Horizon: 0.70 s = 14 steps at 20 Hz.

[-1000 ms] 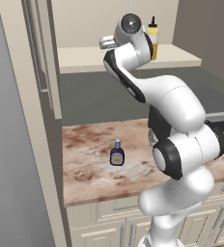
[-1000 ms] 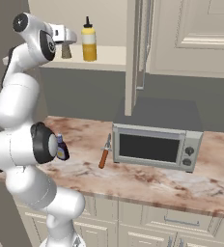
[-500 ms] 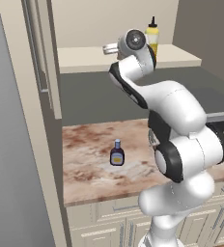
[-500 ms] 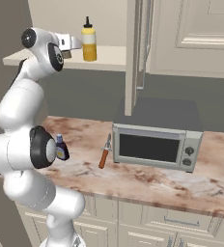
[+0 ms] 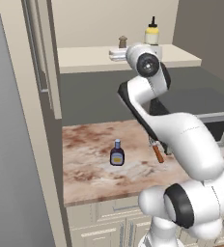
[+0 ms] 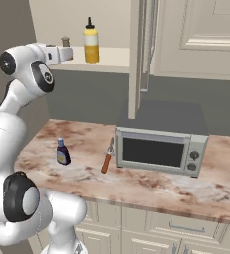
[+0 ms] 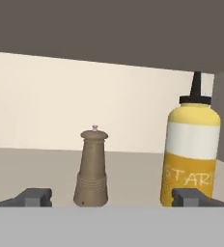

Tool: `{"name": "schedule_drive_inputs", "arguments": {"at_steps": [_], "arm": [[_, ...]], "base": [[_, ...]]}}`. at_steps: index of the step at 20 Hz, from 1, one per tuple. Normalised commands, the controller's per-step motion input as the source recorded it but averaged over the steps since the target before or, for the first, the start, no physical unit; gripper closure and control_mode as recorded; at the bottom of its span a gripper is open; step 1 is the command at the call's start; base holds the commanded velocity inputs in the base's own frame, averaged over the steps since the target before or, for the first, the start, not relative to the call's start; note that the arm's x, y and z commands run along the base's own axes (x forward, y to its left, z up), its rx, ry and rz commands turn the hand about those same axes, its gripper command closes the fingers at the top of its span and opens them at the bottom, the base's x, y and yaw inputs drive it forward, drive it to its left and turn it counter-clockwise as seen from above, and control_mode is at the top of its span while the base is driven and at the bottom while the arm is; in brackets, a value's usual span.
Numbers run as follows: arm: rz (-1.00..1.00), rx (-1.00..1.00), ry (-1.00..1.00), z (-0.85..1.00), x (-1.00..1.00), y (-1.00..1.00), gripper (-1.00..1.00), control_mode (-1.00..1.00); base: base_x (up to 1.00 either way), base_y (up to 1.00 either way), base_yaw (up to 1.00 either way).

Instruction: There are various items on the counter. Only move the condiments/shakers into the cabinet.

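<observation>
On the cream shelf of the cabinet [image 5: 85,59] [image 6: 118,57] stand a short tan pepper shaker [image 5: 122,42] [image 6: 66,41] [image 7: 91,169] and a yellow squeeze bottle [image 5: 152,34] [image 6: 91,42] [image 7: 190,154], upright and apart. My gripper [image 5: 115,54] [image 6: 67,53] [image 7: 112,198] hovers at the shelf's front edge, open and empty, just short of the shaker, which stands left of the middle between its fingertips [image 7: 34,197]. A dark bottle with a blue cap [image 5: 117,153] [image 6: 63,153] stands on the marbled counter [image 5: 92,176] [image 6: 151,188].
A metal utensil with an orange-brown handle [image 5: 157,153] [image 6: 107,159] lies on the counter beside a grey microwave [image 5: 220,130] [image 6: 161,149]. A tall beige cabinet side panel [image 5: 41,72] [image 6: 134,59] borders the shelf. Panelled base cupboards [image 6: 137,223] run below the counter.
My hand has drawn back and down from the shelf, away from the yellow bottle. The pepper shaker, hidden behind the hand before, now stands free on the shelf.
</observation>
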Motion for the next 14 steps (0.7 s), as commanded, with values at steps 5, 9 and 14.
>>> {"name": "schedule_drive_inputs", "arguments": {"at_steps": [5, 9, 14], "arm": [[-0.03, 0.01, 0.00, -0.06, -1.00, -0.12, -1.00, -1.00], [0.00, 0.02, 0.17, -0.10, -1.00, -0.26, -1.00, -1.00], [0.00, 0.06, 0.34, -0.07, -0.95, -0.24, -1.00, -1.00]], "base": [[0.00, 0.00, 0.00], [0.00, 0.00, 0.00], [0.00, 0.00, 0.00]]}}
